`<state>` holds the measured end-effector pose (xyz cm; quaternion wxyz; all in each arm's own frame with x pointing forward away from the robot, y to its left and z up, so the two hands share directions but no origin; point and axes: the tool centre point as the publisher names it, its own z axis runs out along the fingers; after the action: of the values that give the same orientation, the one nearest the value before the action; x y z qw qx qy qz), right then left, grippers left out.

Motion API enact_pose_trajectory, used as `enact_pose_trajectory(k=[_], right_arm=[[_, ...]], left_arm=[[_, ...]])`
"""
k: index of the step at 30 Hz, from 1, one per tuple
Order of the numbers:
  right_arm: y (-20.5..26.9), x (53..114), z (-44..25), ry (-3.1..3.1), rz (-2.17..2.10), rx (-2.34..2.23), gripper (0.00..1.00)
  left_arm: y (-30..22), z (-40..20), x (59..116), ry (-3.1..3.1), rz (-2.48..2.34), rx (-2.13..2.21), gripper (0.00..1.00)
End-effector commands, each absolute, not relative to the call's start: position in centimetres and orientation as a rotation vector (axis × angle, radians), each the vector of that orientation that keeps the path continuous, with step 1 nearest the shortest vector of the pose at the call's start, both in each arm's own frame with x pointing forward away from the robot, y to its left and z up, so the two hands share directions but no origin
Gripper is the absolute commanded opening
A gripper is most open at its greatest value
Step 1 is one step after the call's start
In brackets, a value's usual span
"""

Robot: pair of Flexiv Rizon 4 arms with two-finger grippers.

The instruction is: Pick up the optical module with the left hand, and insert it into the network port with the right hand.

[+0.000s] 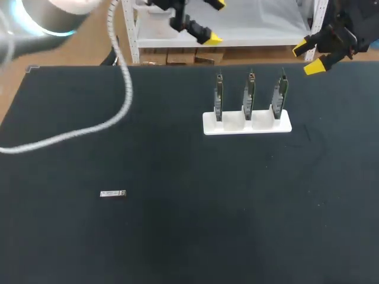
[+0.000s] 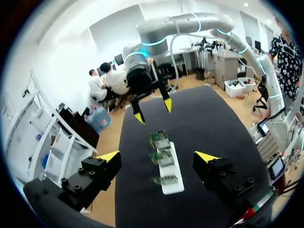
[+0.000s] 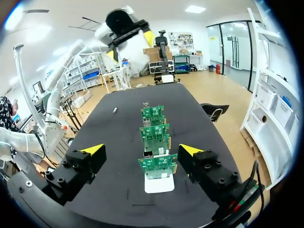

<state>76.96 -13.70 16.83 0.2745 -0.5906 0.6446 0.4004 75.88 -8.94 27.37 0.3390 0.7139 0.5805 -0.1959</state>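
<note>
The optical module (image 1: pixel 112 193), a small silver bar, lies alone on the black table toward its left front; from the right wrist it shows as a tiny sliver (image 3: pixel 114 110) far ahead. A white holder (image 1: pixel 247 123) carries three upright green port boards (image 1: pixel 249 94). My left gripper (image 1: pixel 208 21) hangs open and empty high over the table's far edge, well away from the module. My right gripper (image 1: pixel 308 57) is open at the far right, just beyond the holder. Each wrist looks down the row of boards (image 2: pixel 164 159) (image 3: pixel 156 142) between wide-apart yellow tips (image 2: pixel 158 156) (image 3: pixel 142 149).
A white corrugated cable (image 1: pixel 89 129) from my left arm hangs over the table's left back part. The black table (image 1: pixel 189 236) runs bare from the module to the holder and along the front.
</note>
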Motion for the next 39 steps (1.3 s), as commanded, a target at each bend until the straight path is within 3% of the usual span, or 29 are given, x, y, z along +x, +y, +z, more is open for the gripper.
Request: enact_pose_trajectory(k=[1,13,19,30,39], right_arm=[[-13.7,76.8,16.8,1.734,1.070,-1.586,1.00],[-13.7,76.8,16.8,1.734,1.070,-1.586,1.00],[-13.7,76.8,16.8,1.734,1.070,-1.586,1.00],[-13.7,76.8,16.8,1.734,1.070,-1.586,1.00],[-13.7,76.8,16.8,1.734,1.070,-1.586,1.00]], left_arm=[[-2.5,29.1,69.4,1.879,-0.014,1.849,1.00],[8.2,23.6,59.5,2.414,0.105,1.687,1.00],[10.3,19.9,56.1,2.588,0.120,1.766,1.00],[13.0,13.9,53.9,2.696,-0.048,1.892,1.00],[14.8,12.5,54.3,2.581,-0.025,2.078,1.00]])
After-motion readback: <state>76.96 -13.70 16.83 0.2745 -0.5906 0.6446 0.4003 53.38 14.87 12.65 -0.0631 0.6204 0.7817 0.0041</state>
